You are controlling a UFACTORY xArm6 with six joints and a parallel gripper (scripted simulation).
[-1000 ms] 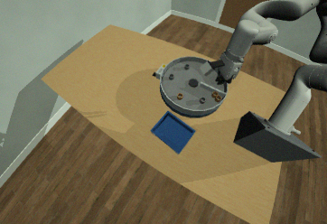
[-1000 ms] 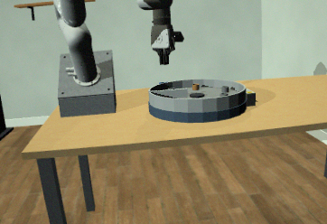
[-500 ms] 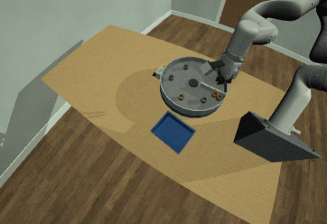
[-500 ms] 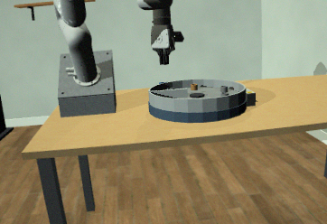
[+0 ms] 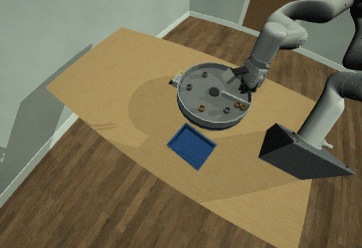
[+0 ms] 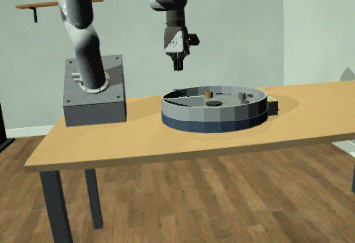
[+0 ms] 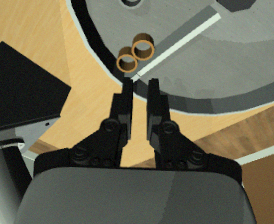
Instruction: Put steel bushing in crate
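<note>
Currently, three steel bushings (image 5: 204,74) lie spread on the turning table (image 5: 215,119) (image 6: 214,113) (image 7: 262,68), inside its raised rim; two are on the side of the small box (image 5: 177,78) (image 6: 273,107), the third near the copper-coloured pair (image 5: 240,106) (image 7: 143,50); the pair stands touching beside the pale bar (image 5: 235,97) (image 7: 180,46), which runs from near the dark hub (image 5: 214,92) (image 6: 214,103) (image 7: 235,3) toward the rim; another copper-coloured bushing (image 5: 201,106) sits apart. Rim and bar are obstacles near the end effector (image 5: 245,88) (image 6: 177,69) (image 7: 141,80); its fingers have a narrow gap, nothing between them; it hangs above the rim region. Box carries a yellow patch; any writing is too small to read. Steel bushings look dark grey, short, ring-shaped; blue crate (image 5: 191,148) rests on the table (image 5: 240,176) (image 6: 196,153) (image 7: 48,30), near the turning table.
</note>
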